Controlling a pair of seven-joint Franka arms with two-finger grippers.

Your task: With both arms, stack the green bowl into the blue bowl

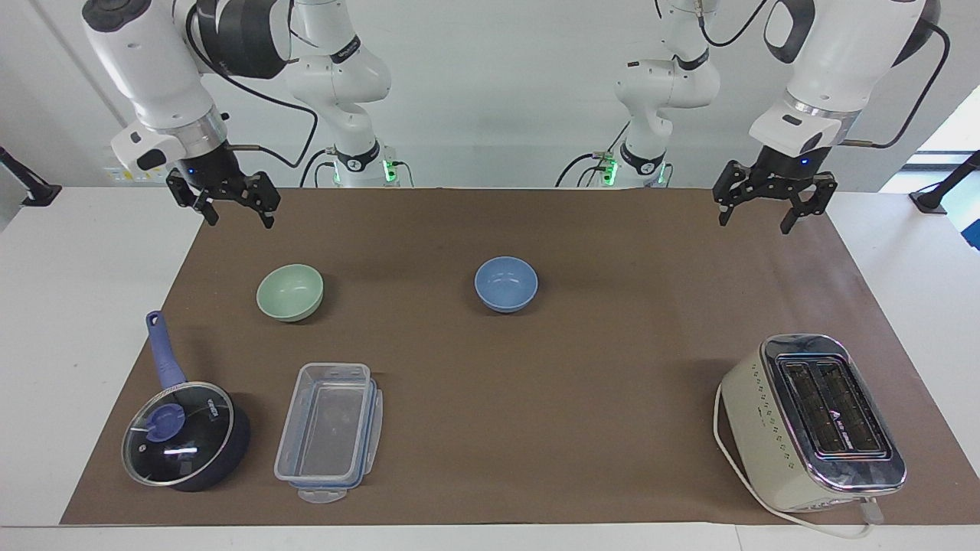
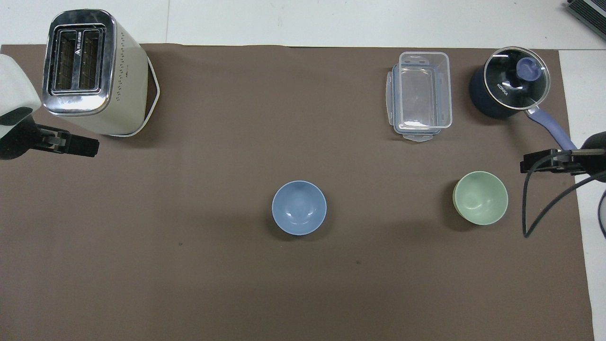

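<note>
The pale green bowl (image 1: 289,291) (image 2: 480,197) sits upright and empty on the brown mat, toward the right arm's end. The pale blue bowl (image 1: 505,283) (image 2: 298,207) stands upright mid-mat, well apart from it. My right gripper (image 1: 239,222) (image 2: 532,164) hangs open and empty in the air over the mat's edge, a short way from the green bowl. High over the mat's edge at the left arm's end, my left gripper (image 1: 754,224) (image 2: 85,146) is also open and empty, far from the blue bowl.
A cream toaster (image 1: 811,421) (image 2: 90,71) stands farther from the robots at the left arm's end. A clear plastic container (image 1: 329,432) (image 2: 421,94) and a dark blue lidded saucepan (image 1: 184,436) (image 2: 509,85) sit farther out than the green bowl.
</note>
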